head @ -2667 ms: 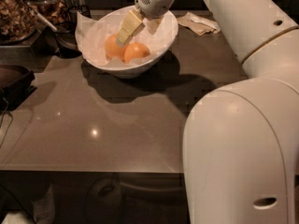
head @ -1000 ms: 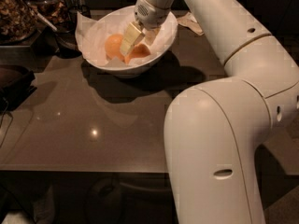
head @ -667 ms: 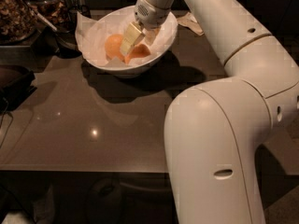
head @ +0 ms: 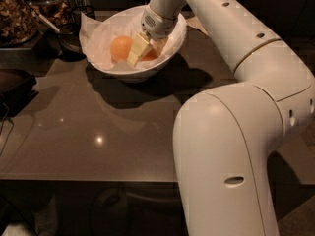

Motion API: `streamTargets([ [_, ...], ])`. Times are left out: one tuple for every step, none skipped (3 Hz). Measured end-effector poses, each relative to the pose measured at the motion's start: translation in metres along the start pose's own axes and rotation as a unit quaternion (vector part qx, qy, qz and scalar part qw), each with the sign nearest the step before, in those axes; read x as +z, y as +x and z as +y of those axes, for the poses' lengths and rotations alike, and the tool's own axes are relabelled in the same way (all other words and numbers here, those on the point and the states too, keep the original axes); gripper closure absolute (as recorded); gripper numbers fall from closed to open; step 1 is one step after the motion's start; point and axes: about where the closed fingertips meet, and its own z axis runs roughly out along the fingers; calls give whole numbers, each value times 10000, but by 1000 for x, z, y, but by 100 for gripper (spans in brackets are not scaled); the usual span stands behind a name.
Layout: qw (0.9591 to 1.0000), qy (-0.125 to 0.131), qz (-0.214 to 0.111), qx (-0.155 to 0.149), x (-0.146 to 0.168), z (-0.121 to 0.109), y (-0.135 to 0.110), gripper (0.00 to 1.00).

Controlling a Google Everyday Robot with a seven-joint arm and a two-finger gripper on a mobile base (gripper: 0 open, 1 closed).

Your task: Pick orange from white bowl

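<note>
One white bowl (head: 169, 59) at the worktop's (head: 98, 132) far edge holds two fruits: the orange (head: 151, 56) at the gripper (head: 146, 52), whose grasp I cannot tell, and one paler fruit (head: 120, 48).

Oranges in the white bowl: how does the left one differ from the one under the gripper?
Colour: the left fruit is paler and yellower; the orange is deeper and redder. View: the left fruit shows almost whole; the orange is mostly covered by the gripper, which is down inside the white bowl. Both are round and lie in that bowl.
</note>
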Motion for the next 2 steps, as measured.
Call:
streamTargets([
  [10000,-60,76,-6,9,1,4,50],
  [9999,-63,91,-56,10,3,4,73],
])
